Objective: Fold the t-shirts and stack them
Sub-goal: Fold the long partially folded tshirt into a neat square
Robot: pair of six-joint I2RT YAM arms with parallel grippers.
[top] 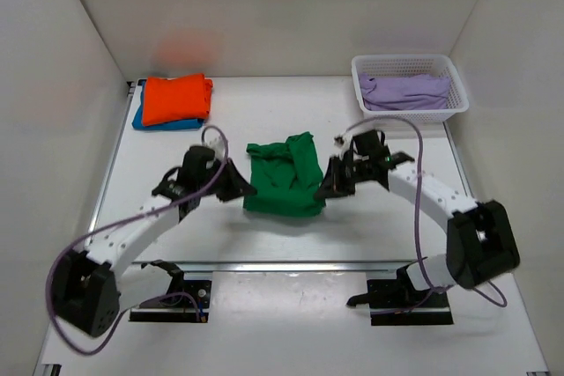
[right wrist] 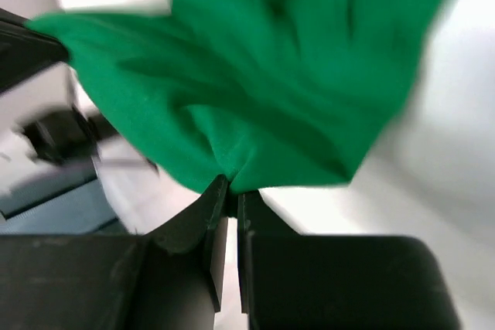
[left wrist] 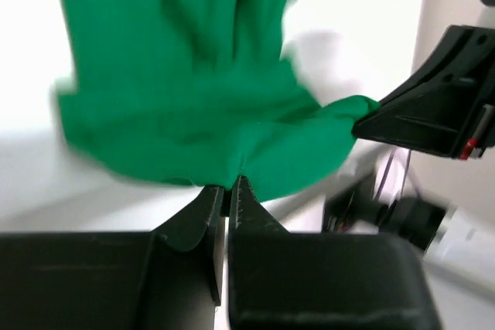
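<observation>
Top external view: a soft cloth, short-sleeved, bright green t-shirt [top: 284,178] is being seen bunched over the middle of the flat white table [top: 264,103], between the two arms. Its left edge is being met by the left gripper [top: 245,189] and its right edge by the right gripper [top: 322,188]. At the far left corner a folded rectangular orange t-shirt [top: 176,99] is being carried on top of a folded blue t-shirt [top: 141,120], of which only the near left border is being shown. At the far right a white plastic mesh basket [top: 401,60] is being filled by a lilac cloth [top: 404,91], well apart from the green t-shirt. Left wrist view: the black fingers [left wrist: 197,222] are being held almost together, with only a thin slit between them, and a fold of the green t-shirt's edge is being pinched at their tips. The right gripper is being seen at the right, touching another corner of the cloth. Right wrist view: the black fingers [right wrist: 193,229] are being pressed together on a gathered fold of the green t-shirt, whose cloth is being spread out above them.
</observation>
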